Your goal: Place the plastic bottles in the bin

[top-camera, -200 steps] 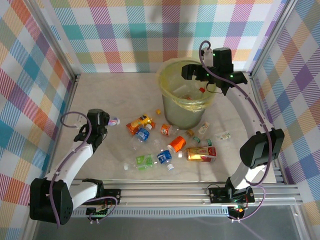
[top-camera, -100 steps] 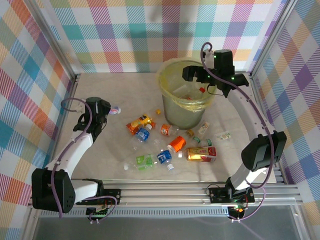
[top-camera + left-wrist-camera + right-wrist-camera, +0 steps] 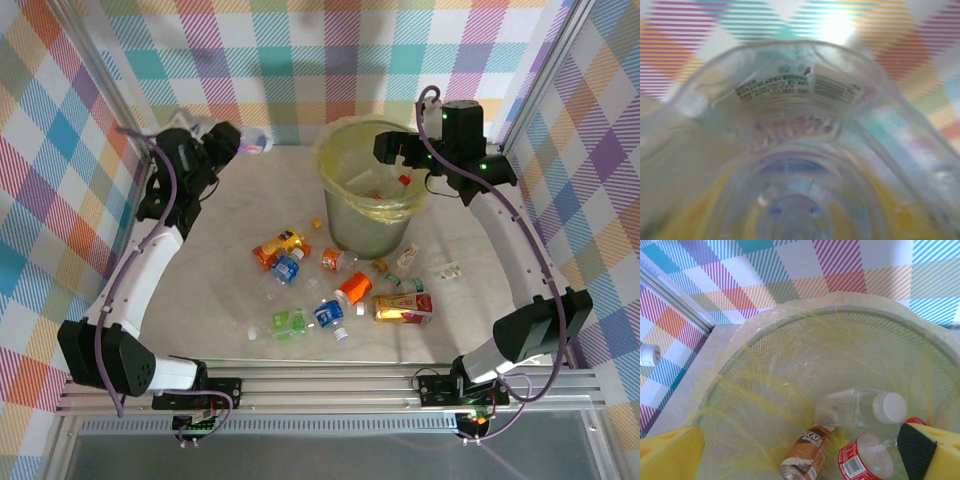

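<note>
Top external: left tool (image 3: 238, 142) around clear bottle (image 3: 257, 141)

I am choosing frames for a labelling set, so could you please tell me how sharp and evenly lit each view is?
Left wrist view: the clear plastic bottle sits so close it is mostly blurred, with a bright glare patch at the top. Right wrist view: the round pale-green bin with its yellowish liner is sharp and evenly lit. Top external view: sharp throughout, softly lit.
</note>
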Available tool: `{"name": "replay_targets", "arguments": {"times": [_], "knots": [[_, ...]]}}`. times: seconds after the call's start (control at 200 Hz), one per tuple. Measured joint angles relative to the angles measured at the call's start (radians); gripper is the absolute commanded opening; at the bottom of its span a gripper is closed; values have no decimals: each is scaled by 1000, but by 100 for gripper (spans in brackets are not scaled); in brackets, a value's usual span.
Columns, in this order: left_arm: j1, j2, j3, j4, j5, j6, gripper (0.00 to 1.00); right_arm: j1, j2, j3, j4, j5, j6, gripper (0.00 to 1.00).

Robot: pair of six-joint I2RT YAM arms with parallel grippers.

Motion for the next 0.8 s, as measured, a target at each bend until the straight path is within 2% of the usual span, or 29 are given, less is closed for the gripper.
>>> {"name": "replay_targets", "arguments": {"times": [0.325,0.615,0.8], "knots": [[-230,338,478,-42,162,130,41,0,-132,-104,-60,99,29,100],[-363,708,962,-320,241,261,41,0,-304,-253,-91,283,88,100],[-403,854,1150,-476,277,337,41,0,-368,-308,-145,413,141,100]]}}
